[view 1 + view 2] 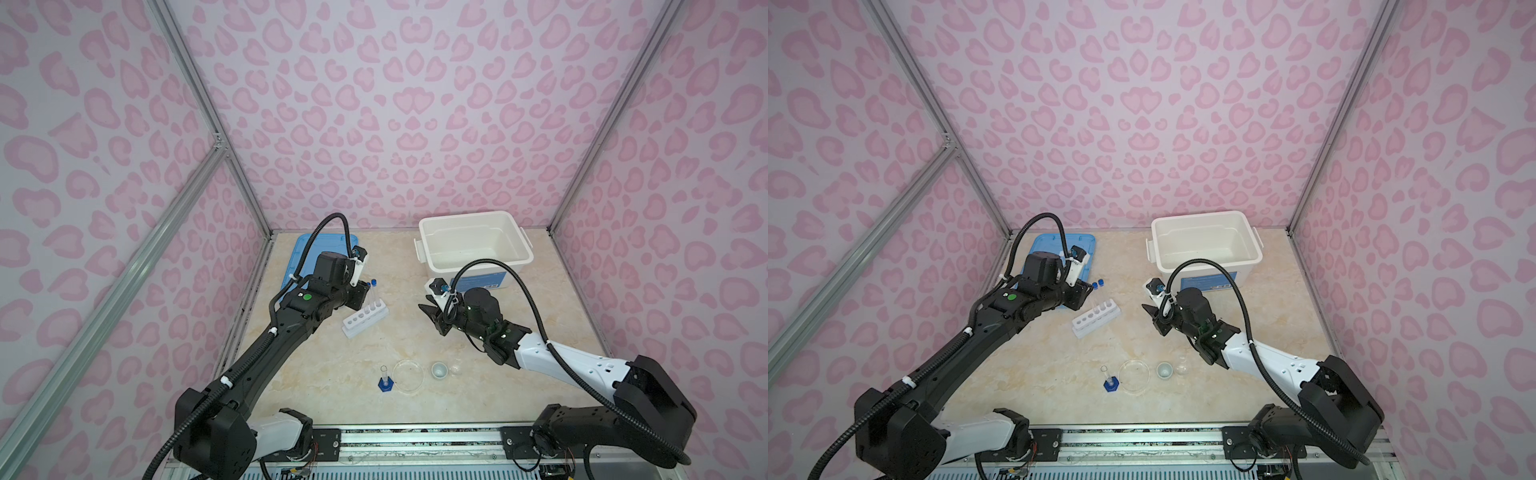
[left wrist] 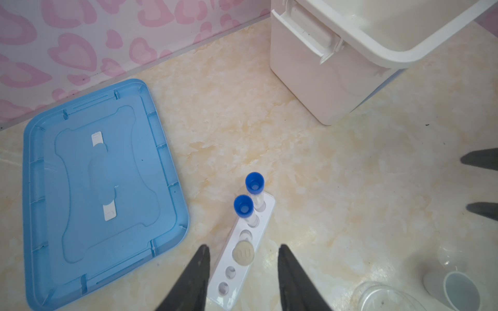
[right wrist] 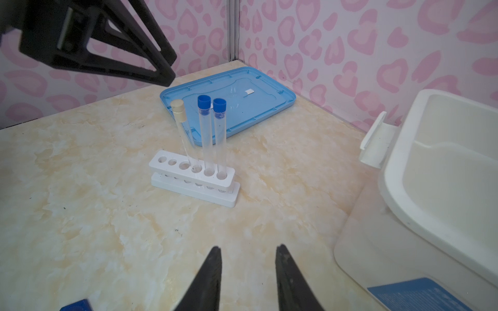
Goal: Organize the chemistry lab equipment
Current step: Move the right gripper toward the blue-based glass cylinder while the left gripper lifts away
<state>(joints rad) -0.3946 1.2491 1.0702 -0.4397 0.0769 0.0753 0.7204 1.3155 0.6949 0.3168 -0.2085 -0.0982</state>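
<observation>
The white rack (image 1: pixel 365 323) (image 1: pixel 1096 319) (image 2: pixel 242 277) (image 3: pixel 213 196) stands left of centre with three clear tubes upright in it. Two are blue-capped tubes (image 3: pixel 204 103) (image 2: pixel 254 183). One is a white-capped tube (image 3: pixel 178 107) (image 2: pixel 243 253) that leans a little. My left gripper (image 2: pixel 242 247) (image 3: pixel 164 67) hovers open above the white cap, with a finger on each side and clear of it. My right gripper (image 3: pixel 248 247) (image 1: pixel 430 318) is open and empty above the bare table right of the rack. Near the front stand the blue-based cylinder (image 1: pixel 384 378), the petri dish (image 1: pixel 408 374) and the white cup (image 1: pixel 439 370).
An open, empty white bin (image 1: pixel 473 241) (image 1: pixel 1204 241) stands at the back right. Its blue lid (image 1: pixel 328 243) (image 2: pixel 102 188) lies flat at the back left, behind the left arm. A small clear glass item (image 1: pixel 456 369) sits next to the cup.
</observation>
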